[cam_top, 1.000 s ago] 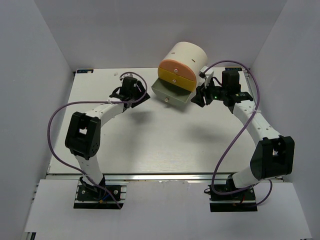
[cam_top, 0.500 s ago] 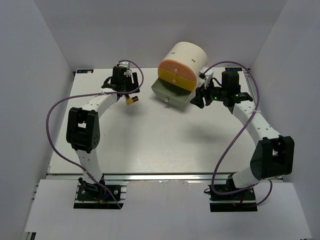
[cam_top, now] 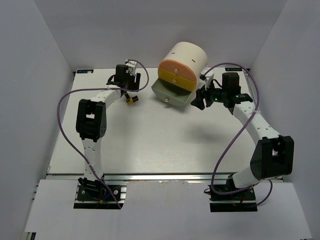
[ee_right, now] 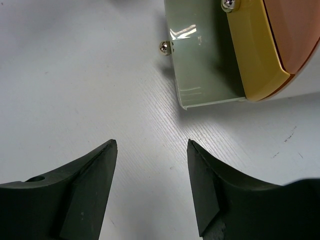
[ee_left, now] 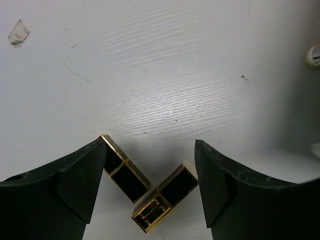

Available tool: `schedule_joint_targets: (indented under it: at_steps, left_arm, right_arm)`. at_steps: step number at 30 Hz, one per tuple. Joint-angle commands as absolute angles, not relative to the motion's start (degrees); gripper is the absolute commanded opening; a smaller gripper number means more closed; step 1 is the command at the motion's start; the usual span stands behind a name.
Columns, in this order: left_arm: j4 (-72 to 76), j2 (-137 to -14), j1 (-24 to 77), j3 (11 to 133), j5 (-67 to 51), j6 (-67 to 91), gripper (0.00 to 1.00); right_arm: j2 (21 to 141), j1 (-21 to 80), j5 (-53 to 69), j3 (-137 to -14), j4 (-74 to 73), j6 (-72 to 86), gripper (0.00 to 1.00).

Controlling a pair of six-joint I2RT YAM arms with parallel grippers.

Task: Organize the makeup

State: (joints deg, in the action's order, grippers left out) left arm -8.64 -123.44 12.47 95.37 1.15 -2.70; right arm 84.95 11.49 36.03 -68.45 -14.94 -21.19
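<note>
lipstick tubes (cam_top: pixel 131 99): two black-and-gold units lie flat on the white surface (cam_top: pixel 150 140), left of its centre toward the back, a short way left of the cream cylinder organiser (cam_top: pixel 189 54).

1. tube layout, left wrist view. one tube (ee_left: pixel 126 172) and the other tube (ee_left: pixel 167 197) form a v shape. their near ends meet or nearly meet; contact cannot be confirmed. the square gold end cap of the other tube faces the camera.

2. left pincer (ee_left: pixel 150 145). it is positioned directly above the tubes with its jaws spread wide. it holds nothing. the left fingertip (ee_left: pixel 95 160) overlaps the outer end of one tube in this view; whether it touches cannot be told.

3. right pincer (ee_right: pixel 151 145). its jaws are spread wide with only bare surface between them. it sits just beside the right-hand corner of the grey-green drawer (ee_right: pixel 200 70).

4. organiser. the grey-green drawer is the lowest one and is pulled out toward the arms. its round metal knob (ee_right: pixel 163 47) is visible on the front. the yellow drawer (ee_right: pixel 255 55) above it is shut.
</note>
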Motion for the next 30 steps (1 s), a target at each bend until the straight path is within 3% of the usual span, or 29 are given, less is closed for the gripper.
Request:
schedule_joint_targets:
  at_steps: [1,13,30]
  left_arm:
    - [-8.01,-123.57,12.04,97.82,-5.44,-8.08,0.81]
    - [-10.28,-125.42,11.51,96.16,-19.15,-11.6,0.74]
    - [-18.45,-129.29,10.81,96.68,-15.29,-16.17,0.71]
  right_arm:
    - [83.58,10.73,36.3,-68.29,-13.62,-21.44,0.64]
    - [85.08,9.58,36.83,-69.34,-13.8,-21.53,0.64]
    - [84.99,8.88,37.18,-69.52,-14.41,-21.27,0.64]
